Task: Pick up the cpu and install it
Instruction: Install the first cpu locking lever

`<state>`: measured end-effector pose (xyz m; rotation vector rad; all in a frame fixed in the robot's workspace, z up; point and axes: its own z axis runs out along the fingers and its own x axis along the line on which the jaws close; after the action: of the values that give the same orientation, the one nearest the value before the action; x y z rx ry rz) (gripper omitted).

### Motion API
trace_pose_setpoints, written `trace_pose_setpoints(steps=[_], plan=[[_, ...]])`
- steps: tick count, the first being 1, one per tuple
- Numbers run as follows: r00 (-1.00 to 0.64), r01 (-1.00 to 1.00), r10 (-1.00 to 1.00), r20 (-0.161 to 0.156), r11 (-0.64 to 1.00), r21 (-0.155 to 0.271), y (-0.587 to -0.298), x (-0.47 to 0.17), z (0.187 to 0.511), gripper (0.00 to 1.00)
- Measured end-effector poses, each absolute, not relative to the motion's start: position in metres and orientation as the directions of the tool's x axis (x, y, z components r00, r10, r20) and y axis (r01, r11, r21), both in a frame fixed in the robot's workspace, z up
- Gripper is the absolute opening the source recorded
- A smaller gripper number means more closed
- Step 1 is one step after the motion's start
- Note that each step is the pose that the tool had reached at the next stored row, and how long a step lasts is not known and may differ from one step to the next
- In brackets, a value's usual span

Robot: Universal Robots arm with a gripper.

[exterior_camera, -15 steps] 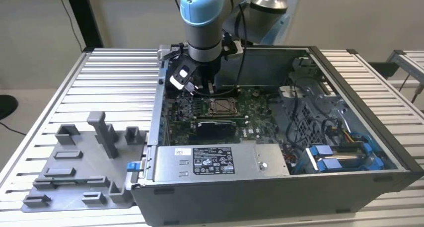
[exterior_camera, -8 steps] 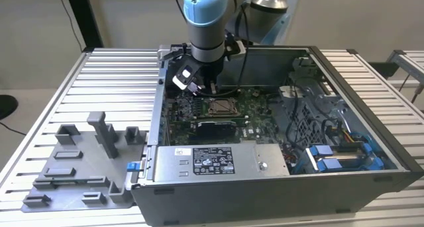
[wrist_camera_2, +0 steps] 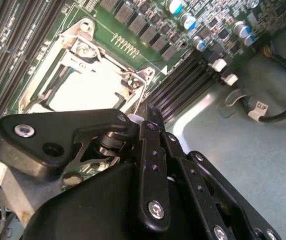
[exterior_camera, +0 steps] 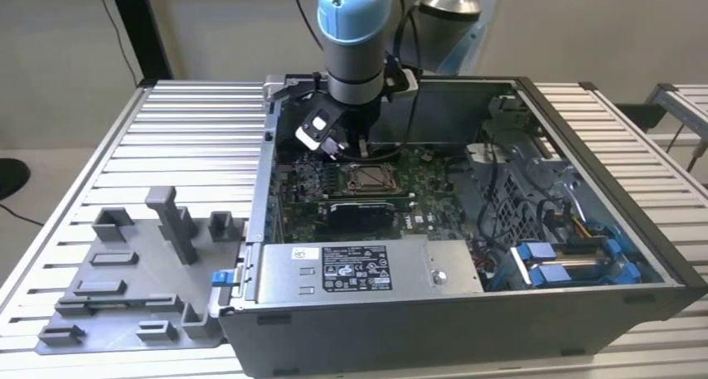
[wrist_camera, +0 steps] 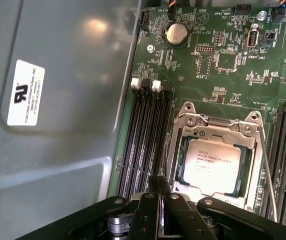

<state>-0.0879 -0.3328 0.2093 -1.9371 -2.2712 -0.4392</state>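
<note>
The cpu (wrist_camera: 215,165), a silvery square chip, lies flat in the motherboard socket with the metal frame (wrist_camera: 190,120) around it. The second wrist view shows the cpu (wrist_camera_2: 80,92) as a bright square, and the exterior view shows the cpu (exterior_camera: 370,178) in the middle of the board. My gripper (wrist_camera: 159,181) hangs just beside the socket, over the memory slots (wrist_camera: 143,135), its thin fingers pressed together with nothing between them. In the exterior view my gripper (exterior_camera: 351,151) sits inside the open computer case (exterior_camera: 619,300), just behind the socket. A thin lever wire (wrist_camera: 265,165) runs along the socket's far side.
A grey power supply box (exterior_camera: 354,267) with a label fills the case front. Blue drive brackets (exterior_camera: 564,259) and cables sit on the exterior view's right. A grey fixture plate (exterior_camera: 133,288) with uprights lies outside the case on the slatted table. A black clipped cable (wrist_camera_2: 262,107) crosses the case floor.
</note>
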Motion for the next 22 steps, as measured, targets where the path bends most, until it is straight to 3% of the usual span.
trace_pose_setpoints(steps=[22], plan=[[-0.170, 0.981, 0.946, 0.277, 0.137, 0.136, -0.330, -0.061, 0.205, 0.00]])
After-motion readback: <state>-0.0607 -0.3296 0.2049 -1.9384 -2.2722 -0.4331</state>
